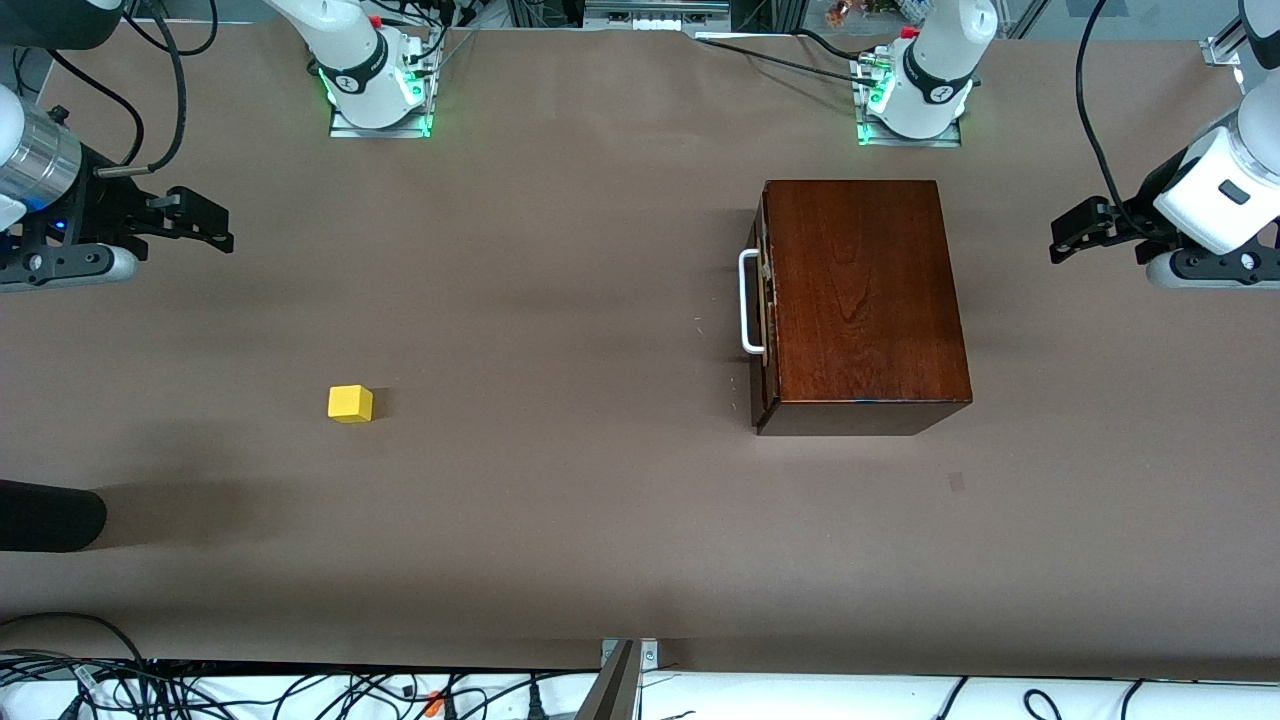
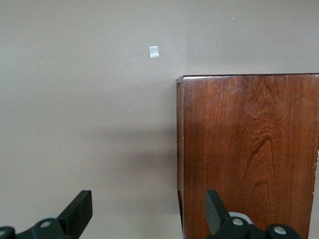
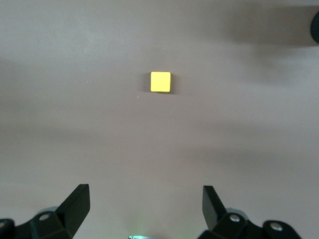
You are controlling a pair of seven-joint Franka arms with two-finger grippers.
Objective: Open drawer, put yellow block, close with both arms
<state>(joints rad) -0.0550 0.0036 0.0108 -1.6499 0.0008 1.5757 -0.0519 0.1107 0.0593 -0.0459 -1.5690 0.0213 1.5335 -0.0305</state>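
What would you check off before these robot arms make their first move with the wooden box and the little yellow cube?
1. Drawer shut, white handle free to grab: ok.
2. Yellow block lying alone on the table, toward the right arm's end: ok.
3. Right gripper open and empty, hanging over the table at its arm's end: ok.
4. Left gripper open and empty, beside the box: ok.
5. Dark object at the table's edge, nearer the front camera than the block; whether it blocks the right arm: cannot tell.
6. Room inside the drawer: cannot tell, it is closed.
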